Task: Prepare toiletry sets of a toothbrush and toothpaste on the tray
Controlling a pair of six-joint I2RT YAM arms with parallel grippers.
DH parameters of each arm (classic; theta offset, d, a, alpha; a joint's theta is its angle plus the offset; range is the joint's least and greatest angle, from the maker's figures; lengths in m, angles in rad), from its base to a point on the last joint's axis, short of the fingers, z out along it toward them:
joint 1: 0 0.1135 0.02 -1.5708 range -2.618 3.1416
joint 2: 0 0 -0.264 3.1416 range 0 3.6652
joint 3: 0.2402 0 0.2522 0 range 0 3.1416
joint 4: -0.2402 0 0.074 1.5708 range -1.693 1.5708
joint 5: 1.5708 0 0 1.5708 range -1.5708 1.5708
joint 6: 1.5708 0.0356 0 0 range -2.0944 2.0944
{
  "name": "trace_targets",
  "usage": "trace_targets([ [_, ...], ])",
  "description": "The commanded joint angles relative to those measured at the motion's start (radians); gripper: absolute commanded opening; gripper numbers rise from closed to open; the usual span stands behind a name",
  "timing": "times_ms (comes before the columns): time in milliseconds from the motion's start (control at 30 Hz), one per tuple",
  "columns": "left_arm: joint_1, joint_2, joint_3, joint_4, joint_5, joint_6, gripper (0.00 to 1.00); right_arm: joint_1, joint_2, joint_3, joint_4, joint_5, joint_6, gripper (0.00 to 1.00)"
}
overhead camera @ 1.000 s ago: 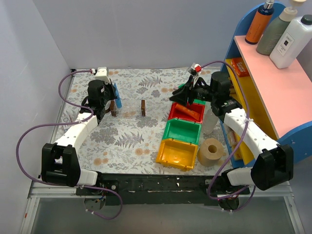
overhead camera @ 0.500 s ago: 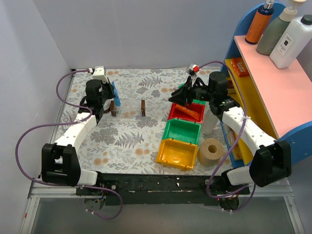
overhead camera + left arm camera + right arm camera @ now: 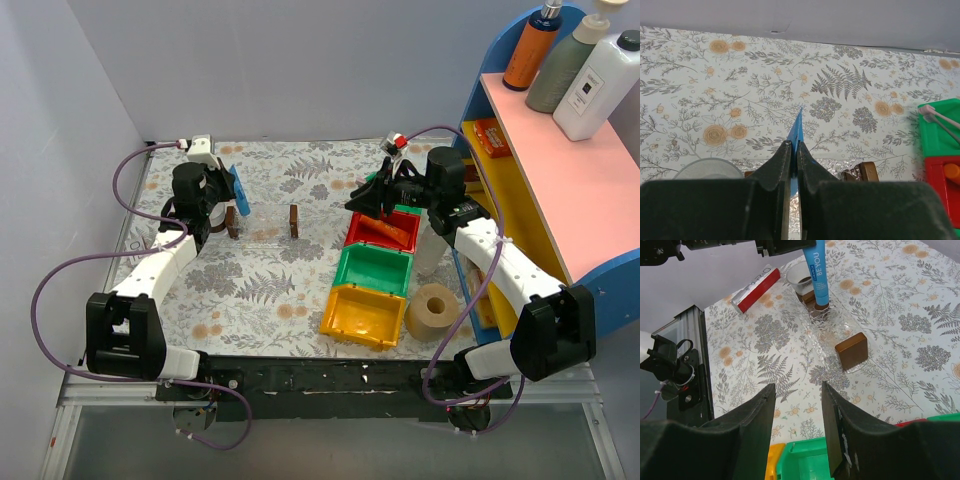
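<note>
My left gripper point(image 3: 222, 193) is shut on the toothpaste point(image 3: 237, 189), a slim blue tube held upright with its dark end down. The tube point(image 3: 817, 274) hangs over the left end of the tray point(image 3: 832, 335), just above one brown end piece; I cannot tell if they touch. The toothpaste's flat edge point(image 3: 798, 127) sticks out past my left gripper point(image 3: 793, 146). My right gripper point(image 3: 362, 197) hovers open over the red bin point(image 3: 385, 232); nothing sits between its fingers point(image 3: 797, 387). A pale pink stick point(image 3: 939, 117), perhaps a toothbrush, lies across the far green bin point(image 3: 935, 137).
A row of red, green point(image 3: 372, 268) and yellow point(image 3: 362, 312) bins stands right of centre. A paper roll point(image 3: 432, 310) and a shelf unit point(image 3: 540, 190) with bottles are at the right. A red box point(image 3: 757, 289) and a small cup point(image 3: 800, 277) sit left of the tray.
My left gripper has lifted and drawn slightly back with the toothpaste. The right gripper has edged a little to the left, still open.
</note>
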Motion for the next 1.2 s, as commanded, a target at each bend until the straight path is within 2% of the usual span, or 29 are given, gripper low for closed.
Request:
trace_targets([
  [0, 0.008, 0.0, -0.001, 0.035, 0.018, -0.004, 0.0, -0.001, -0.006, 0.023, 0.045, -0.013, 0.002, 0.5],
  [1167, 0.008, 0.012, -0.071, 0.078, 0.028, 0.038, 0.0, -0.002, -0.003, 0.018, 0.054, -0.02, 0.011, 0.5],
])
